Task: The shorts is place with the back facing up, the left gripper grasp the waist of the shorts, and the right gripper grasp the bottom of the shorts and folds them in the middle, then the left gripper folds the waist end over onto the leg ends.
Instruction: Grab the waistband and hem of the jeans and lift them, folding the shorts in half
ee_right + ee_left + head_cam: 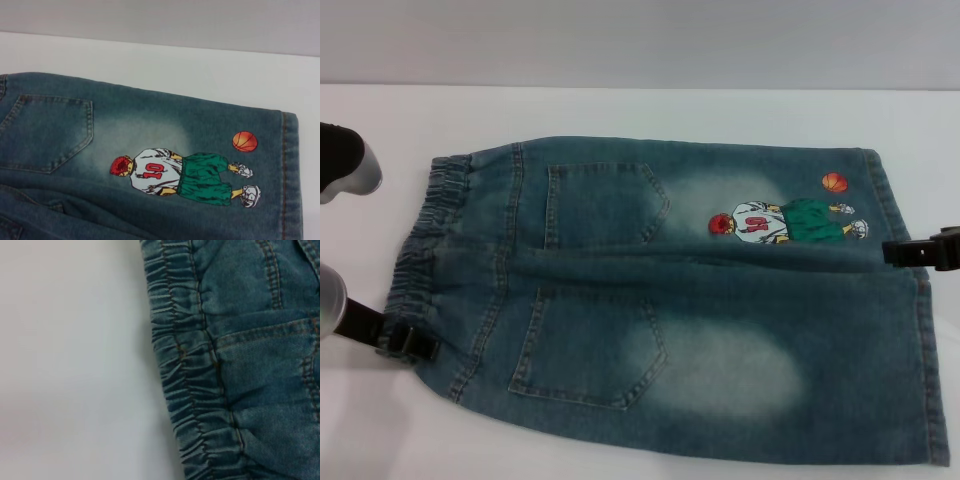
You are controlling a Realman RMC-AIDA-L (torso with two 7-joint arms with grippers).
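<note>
The shorts (660, 300) lie flat on the white table (620, 110), back pockets up. The left gripper (410, 342) is at the stretchy waist (175, 365), the right gripper (920, 250) at the leg ends (895, 215). I cannot tell whether either claw is pinching. Both arms are cut off.

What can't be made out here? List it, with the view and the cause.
- The left gripper, head view: only a black tip shows at the waistband; the frame edge cuts off the arm.
- The right gripper, head view: cut off by the frame's right edge at the leg ends.
- Both wrist views: only the shorts show, no fingers.
- The shorts' front: face down against the table.
</note>
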